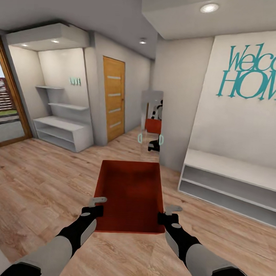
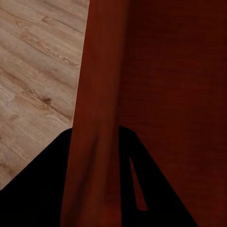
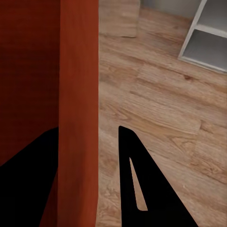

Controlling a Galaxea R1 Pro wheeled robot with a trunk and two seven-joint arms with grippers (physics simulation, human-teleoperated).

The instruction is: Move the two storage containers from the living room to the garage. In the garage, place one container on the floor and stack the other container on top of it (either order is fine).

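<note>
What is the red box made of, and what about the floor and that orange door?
The storage container looks like smooth plastic: plain orange-red walls, no grain, though the render leaves that open. The floor looks like light wood planks, with grain and seams. The door looks like varnished wood with pale inset strips.

Illumination is even and bright, supplied by recessed ceiling spotlights (image 1: 209, 8) and daylight through the glass door (image 1: 6, 107). Shadows are soft and faint. The mirror (image 1: 152, 120) shows a clear reflection without glare. Renders appear slightly soft; wrist views show fingers (image 3: 137, 189) as featureless black silhouettes.
</note>
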